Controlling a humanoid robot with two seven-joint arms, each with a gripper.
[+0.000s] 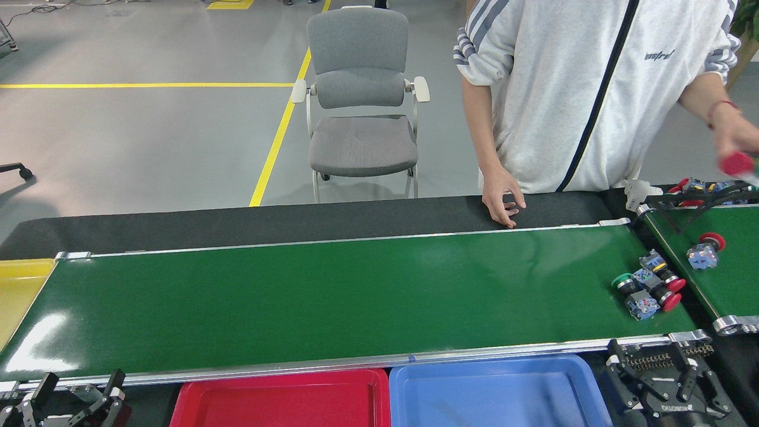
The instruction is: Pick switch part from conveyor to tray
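Three switch parts [648,286] clustered on conveyor [332,296] right end, trays [284,398] below

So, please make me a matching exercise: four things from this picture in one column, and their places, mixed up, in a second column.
Things:
1. red plastic tray
2. blue plastic tray
3. cluster of switch parts with red and green caps
4. grey office chair

Places:
A. right end of the long dark-green conveyor
B. on the floor beyond the conveyor
C. below the conveyor's near rail, left of the other tray
D. below the near rail, right of the other tray

Pairs: 1-C, 2-D, 3-A, 4-B
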